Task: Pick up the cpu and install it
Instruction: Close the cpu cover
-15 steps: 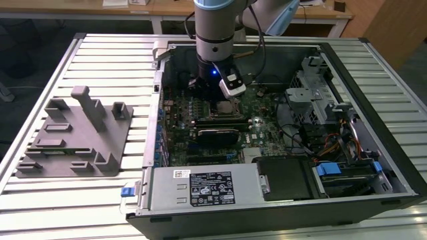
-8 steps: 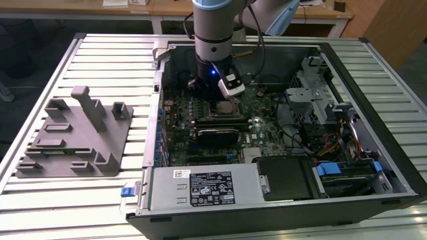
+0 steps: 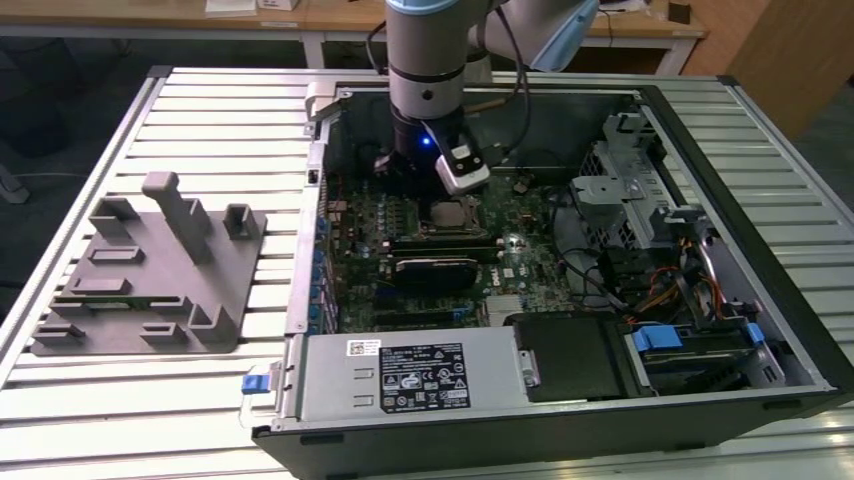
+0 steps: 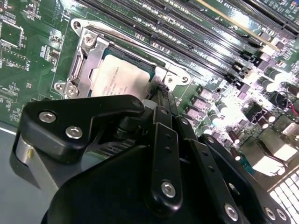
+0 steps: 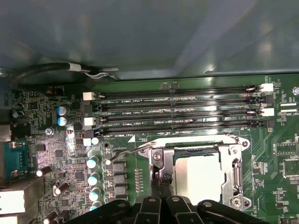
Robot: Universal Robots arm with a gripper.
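The cpu (image 5: 198, 175) lies flat in the metal-framed socket (image 5: 235, 163) on the green motherboard, its pale silver top facing up. In the exterior view the cpu (image 3: 454, 212) sits just below the arm's wrist (image 3: 427, 110), inside the open computer case. My gripper (image 5: 162, 185) is low over the board, and its thin black fingers are shut together at the socket's edge beside the cpu. In the second wrist view the gripper (image 4: 161, 95) tips meet right at the frame's rim next to the cpu (image 4: 119, 77). I see nothing held between them. The socket's wire lever (image 5: 122, 155) runs close by.
Several memory slots (image 5: 177, 109) run alongside the socket. A grey fixture plate with upright pegs (image 3: 147, 270) stands on the slatted table at the exterior view's left. Power supply (image 3: 407, 375), drive bay (image 3: 694, 350) and loose cables (image 3: 627, 270) crowd the case.
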